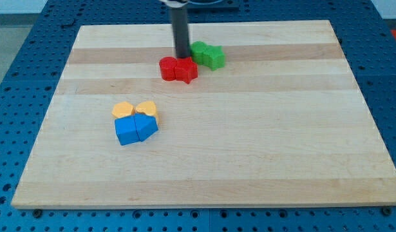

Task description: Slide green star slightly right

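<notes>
**Lining up for the push on the green circle**

Sitting at the green circle's (208,55) left flank, my tip (183,57) looks set for the contact step: judged from this one view, the approach is about done and the shove itself not yet made. No claw on this rig, so no wide or narrow to report; the arm ends in a plain dark rod, holding nothing.

Green circle lies just to the view's right of my tip, touching or nearly so; can't tell which. Red block (178,69) sits just below my tip toward the view's bottom, its top edge right at the rod's end, and it appears to touch the green circle's lower left side.

Next move calls for a short straight slide toward the view's right, kept small. Risk: the red block gets dragged along.

Yellow blocks (134,109) and blue blocks (135,129) sit together on the bench (281,161), down-left of my tip.
</notes>
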`<state>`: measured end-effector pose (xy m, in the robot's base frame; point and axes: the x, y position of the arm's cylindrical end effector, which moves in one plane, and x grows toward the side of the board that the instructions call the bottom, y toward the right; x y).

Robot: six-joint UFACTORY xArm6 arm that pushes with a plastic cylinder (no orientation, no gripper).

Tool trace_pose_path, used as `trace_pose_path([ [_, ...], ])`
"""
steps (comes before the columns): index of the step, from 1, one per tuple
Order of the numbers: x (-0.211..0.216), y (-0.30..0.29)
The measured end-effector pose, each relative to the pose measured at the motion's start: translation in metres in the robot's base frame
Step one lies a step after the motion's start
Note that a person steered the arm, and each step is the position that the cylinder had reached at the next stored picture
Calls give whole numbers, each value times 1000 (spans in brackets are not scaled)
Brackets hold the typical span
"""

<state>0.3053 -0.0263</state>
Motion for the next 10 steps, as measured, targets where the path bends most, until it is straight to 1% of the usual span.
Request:
trace_pose_path([
  [2,-35,103],
  [3,-54,129],
  [4,-54,118],
  [5,-52,69],
  [6,-59,43],
  [8,-65,95],
  [10,-90,148],
])
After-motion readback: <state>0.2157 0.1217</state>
